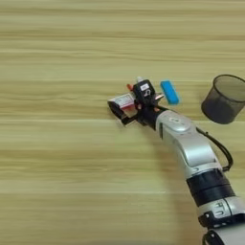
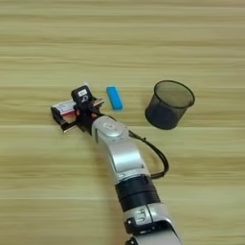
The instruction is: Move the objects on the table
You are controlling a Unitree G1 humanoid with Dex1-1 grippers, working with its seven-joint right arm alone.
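The scene is recorded from above, with a light wood-grain tabletop (image 1: 62, 182) filling both views. The right arm (image 2: 124, 158) is seen to enter from the bottom edge, its silver forearm angled up and to the left, with a black cable looped along its right side.

The hand (image 1: 119, 112) is located near the middle of the tabletop. Its two black fingers (image 2: 60, 122) are directed to the left and are set on either side of the red-and-white flat card (image 1: 123, 101), which lies at the fingertips. Whether the fingers are pressed against the card or merely flank it cannot be told from either view; the card is partly covered by the hand's black housing.

A small red-tipped item (image 1: 129, 87), thin and mostly hidden, is noted just behind the hand, at its upper edge. A pale tip is visible beside it; it cannot be identified with certainty.

The blue oblong block (image 2: 114, 97) is found lying flat just to the right of the hand, apart from it, with its long axis tilted slightly from vertical in the picture.

A black mesh cup (image 2: 168, 104) is observed well to the right of the block, standing upright with its open mouth upward.
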